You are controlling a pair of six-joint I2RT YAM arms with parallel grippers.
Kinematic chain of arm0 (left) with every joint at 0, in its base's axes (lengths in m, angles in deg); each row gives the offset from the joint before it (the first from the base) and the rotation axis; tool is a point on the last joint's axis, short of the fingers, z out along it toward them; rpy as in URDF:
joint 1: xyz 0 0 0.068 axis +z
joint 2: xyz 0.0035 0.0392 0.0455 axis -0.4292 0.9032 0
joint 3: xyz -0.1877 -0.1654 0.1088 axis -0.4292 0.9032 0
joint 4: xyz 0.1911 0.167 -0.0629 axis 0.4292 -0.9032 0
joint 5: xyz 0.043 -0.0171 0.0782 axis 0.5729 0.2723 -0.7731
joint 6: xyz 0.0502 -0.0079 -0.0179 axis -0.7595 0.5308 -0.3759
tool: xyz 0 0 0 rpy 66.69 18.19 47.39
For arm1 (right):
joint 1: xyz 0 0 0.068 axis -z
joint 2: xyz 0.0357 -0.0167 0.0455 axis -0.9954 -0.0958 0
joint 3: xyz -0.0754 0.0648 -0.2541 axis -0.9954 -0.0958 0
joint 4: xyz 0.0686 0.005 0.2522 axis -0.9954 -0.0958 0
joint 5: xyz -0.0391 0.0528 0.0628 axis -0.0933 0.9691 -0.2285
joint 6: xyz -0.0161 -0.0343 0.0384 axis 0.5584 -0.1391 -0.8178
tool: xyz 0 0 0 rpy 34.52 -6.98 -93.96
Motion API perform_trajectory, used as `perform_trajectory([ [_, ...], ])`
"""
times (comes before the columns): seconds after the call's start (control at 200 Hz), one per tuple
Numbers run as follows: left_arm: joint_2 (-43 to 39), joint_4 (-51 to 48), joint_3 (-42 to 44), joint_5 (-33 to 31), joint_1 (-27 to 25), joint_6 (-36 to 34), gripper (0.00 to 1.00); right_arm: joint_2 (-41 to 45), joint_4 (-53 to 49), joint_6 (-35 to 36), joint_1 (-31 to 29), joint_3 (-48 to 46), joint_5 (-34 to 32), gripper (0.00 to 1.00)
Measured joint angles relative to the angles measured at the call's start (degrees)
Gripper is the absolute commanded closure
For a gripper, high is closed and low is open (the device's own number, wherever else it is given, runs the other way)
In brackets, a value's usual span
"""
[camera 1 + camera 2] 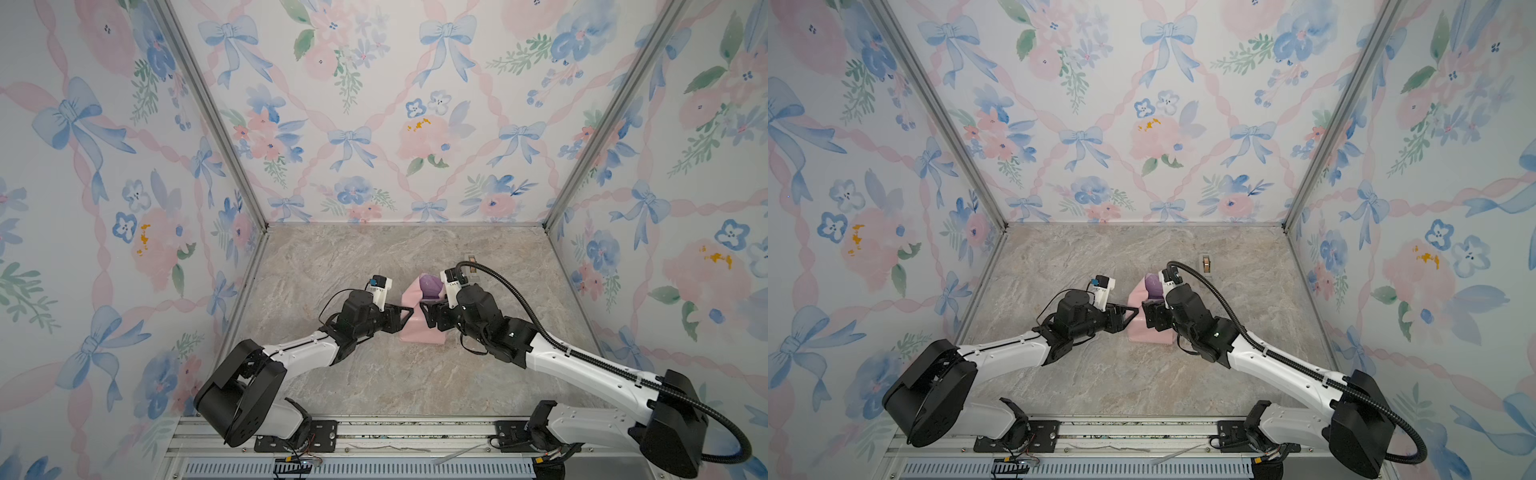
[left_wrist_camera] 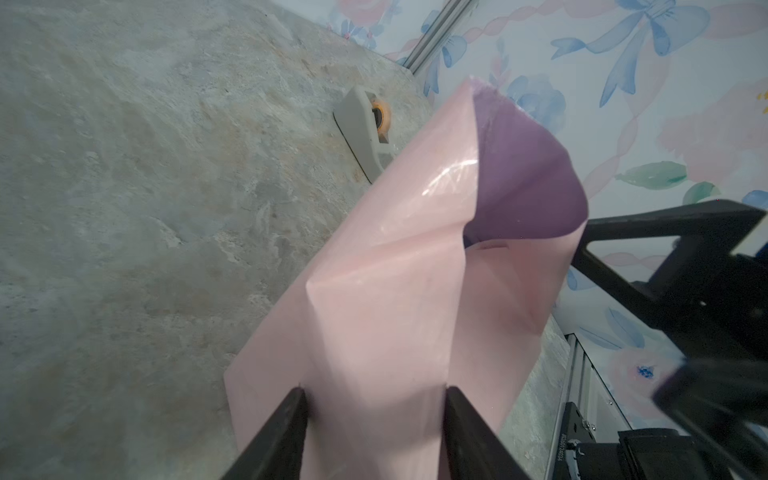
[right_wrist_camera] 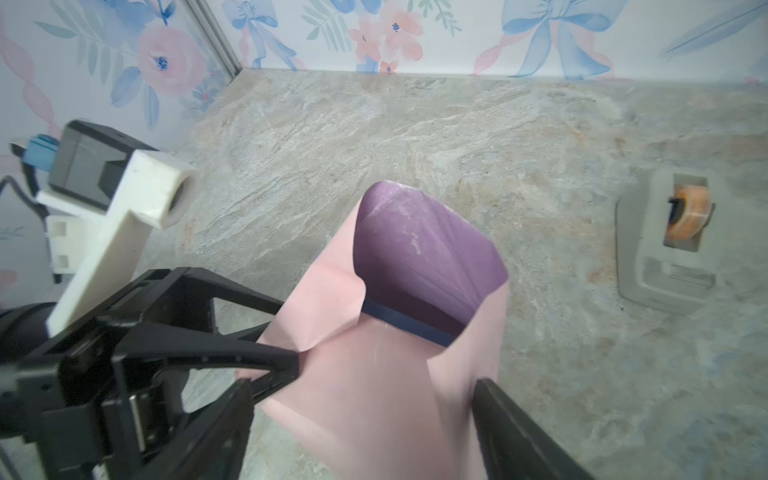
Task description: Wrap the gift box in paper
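Two grippers of mine meet at the middle of the marble table [image 1: 374, 382], both at the paper [image 1: 415, 328]. My left gripper [image 2: 374, 392] is clamped on the paper's left side: in its wrist view the pink sheet fills the gap between both fingers. My right gripper [image 3: 361, 386] stands released, its jaws spread wide to either side of the paper's near part. Whether they touch it I cannot tell. The paper is folded up into a pouch, pale pink outside and lilac inside, with its mouth gaping toward the far wall. The gift box [image 3: 407, 322] sits inside that pouch, and only a strip of its navy edge shows at the mouth in the right wrist view. A beige tape dispenser [image 3: 660, 257] stands on the table to the far right of the paper, apart from it.
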Motion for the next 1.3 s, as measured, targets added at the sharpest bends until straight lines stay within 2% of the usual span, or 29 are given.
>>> perform_trajectory([
  [0.145, 0.26, 0.11, 0.00, 0.02, 0.00, 0.00, 0.45, -2.62, -0.37, 1.77, 0.00, 0.22, -6.51, 0.08],
  [0.26, 0.26, 0.20, 0.00, 0.00, 0.00, -0.02, 0.45, -3.32, 0.15, 2.51, 0.02, 0.22, -8.72, 0.06],
  [0.55, 0.52, 0.46, 0.00, 0.02, 0.00, -0.04, 0.46, -5.01, 6.25, 1.33, 1.18, 0.24, -5.05, 0.02],
  [0.915, 0.42, 0.33, -0.11, 0.55, 0.31, -1.05, 0.44, -11.08, 6.32, 2.38, 1.27, 0.87, -4.35, 0.04],
  [1.05, -0.68, -0.31, -0.46, 2.16, 1.97, -1.75, 0.41, -11.37, 5.51, 3.17, 1.27, 0.90, -4.33, 0.05],
  [1.3, -3.37, -0.37, -4.26, 5.27, 7.58, -5.25, 0.41, -9.84, 5.51, 4.46, 1.31, 0.00, -3.37, 0.06],
])
